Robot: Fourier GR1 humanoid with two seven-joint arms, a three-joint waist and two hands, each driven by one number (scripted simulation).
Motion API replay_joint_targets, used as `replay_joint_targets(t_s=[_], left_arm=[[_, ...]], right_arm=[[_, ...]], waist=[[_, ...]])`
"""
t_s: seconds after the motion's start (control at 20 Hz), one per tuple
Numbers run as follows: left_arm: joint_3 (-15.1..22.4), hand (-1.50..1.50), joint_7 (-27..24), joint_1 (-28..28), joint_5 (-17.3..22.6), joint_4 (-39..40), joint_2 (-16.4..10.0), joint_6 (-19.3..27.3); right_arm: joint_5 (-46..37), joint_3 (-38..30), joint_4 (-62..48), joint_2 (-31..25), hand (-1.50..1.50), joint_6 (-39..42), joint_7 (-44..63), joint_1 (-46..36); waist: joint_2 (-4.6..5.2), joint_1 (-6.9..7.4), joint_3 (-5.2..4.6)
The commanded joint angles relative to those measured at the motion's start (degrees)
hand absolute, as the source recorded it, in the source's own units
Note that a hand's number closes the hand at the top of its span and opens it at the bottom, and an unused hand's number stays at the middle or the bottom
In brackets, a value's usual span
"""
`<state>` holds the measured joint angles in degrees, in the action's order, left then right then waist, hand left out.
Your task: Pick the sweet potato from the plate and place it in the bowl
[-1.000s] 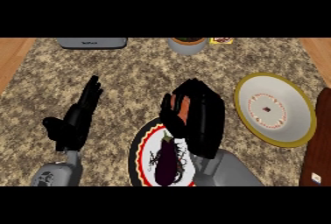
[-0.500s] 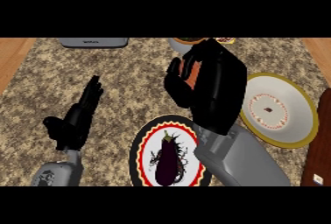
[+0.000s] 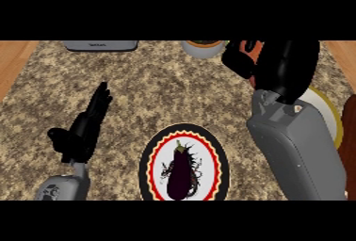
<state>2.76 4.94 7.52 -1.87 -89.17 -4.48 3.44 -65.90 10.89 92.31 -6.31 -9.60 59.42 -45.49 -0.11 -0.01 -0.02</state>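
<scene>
Head view: right hand [image 3: 284, 66] at upper right, fingers curled round the sweet potato [image 3: 248, 47]. Only an orange sliver shows between the fingers, so can't tell its long axis or which way it points. Bowl [image 3: 325, 107] at right edge, mostly behind the right forearm. Plate [image 3: 146, 162] at bottom centre carries an eggplant [image 3: 182, 172], long axis up-down in frame, stem toward the top. Left hand [image 3: 83, 129] at left, fingers straight, holding nothing.

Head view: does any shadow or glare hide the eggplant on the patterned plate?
Head view: no; the eggplant lies evenly lit on the plate, without glare; the right hand, holding the sweet potato, throws no visible shadow on it.
</scene>
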Motion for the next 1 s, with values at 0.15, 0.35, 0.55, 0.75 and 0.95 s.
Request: replay_joint_targets(t_s=[0.15, 0.35, 0.55, 0.75, 0.95], left_arm=[[-0.10, 0.00, -0.16, 2.34, -0.74, 2.07, 1.18, 1.16], [-0.74, 0.00, 0.92, 1.02, 0.46, 0.39, -0.22, -0.89], [-0.13, 0.00, -2.75, -0.91, -1.01, 1.75, 1.07, 0.34], [1.63, 0.00, -0.18, -0.16, -2.77, 0.12, 2.30, 1.50], [1.02, 0.00, 0.20, -2.58, -0.88, -2.75, 1.74, 0.03]], right_arm=[[1.25, -5.80, -8.61, -8.50, 1.50, 4.41, -5.87, 3.57], [0.76, -7.91, -7.40, -9.70, 1.50, 2.57, -6.84, 9.51], [1.69, -11.29, -9.72, -11.94, 1.50, -2.19, -12.47, 13.59], [2.90, -13.84, -15.34, -11.97, 1.50, -5.06, -16.46, 15.19], [8.51, -18.99, -21.08, -15.79, 1.50, -5.78, -23.07, 17.24]], waist=[[0.27, -0.03, 0.02], [0.11, -0.08, 0.02], [0.14, 0.02, 0.02], [0.14, 0.22, 0.03], [0.16, 0.42, 0.04]])
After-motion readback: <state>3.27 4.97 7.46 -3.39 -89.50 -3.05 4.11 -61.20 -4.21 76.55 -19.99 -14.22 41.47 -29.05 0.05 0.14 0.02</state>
